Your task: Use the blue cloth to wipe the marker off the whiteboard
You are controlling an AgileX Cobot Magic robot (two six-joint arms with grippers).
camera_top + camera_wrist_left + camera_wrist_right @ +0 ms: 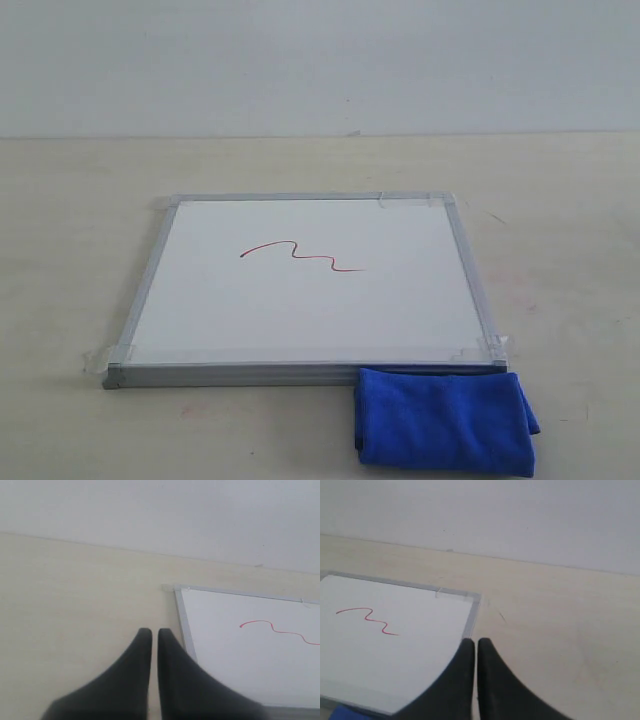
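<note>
The whiteboard [310, 295] lies flat on the table, silver-framed with clear tape at its corners. A thin red wavy marker line [300, 255] runs across its upper middle. The folded blue cloth [443, 420] rests on the table against the board's near right corner. Neither arm shows in the exterior view. My left gripper [150, 632] is shut and holds nothing, hovering beside the board's left frame [186, 630]; the marker line [280, 629] lies off to its side. My right gripper [471, 642] is shut and bare over the board's right frame [470, 622]. A sliver of the cloth [347, 714] shows there.
The pale wooden table [560, 230] stretches around the board on all sides. A plain white wall [320, 60] rises behind its far edge. A few faint scratches mark the table to the right of the board.
</note>
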